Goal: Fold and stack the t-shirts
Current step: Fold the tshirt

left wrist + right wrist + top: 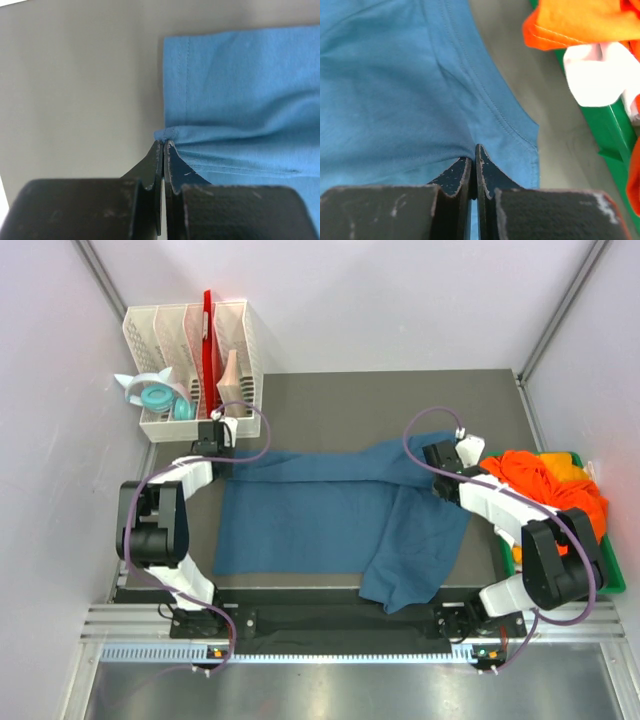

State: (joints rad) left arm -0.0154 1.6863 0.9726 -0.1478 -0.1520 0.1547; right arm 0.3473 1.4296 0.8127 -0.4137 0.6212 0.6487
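Sprawling soft, creased teal t-shirt (300,530)

White slotted desk rack (240,335) at 11 o'clock, at the far-left corner of the grey table mat (330,405). Red flat item (208,335) upright in a middle slot, pinkish piece (232,370) one slot right. White cat-ear headphones with teal ear cups at the rack's near-left corner; can't tell if they're inside. Green bin (613,570) at 3-4 o'clock on the table edge.
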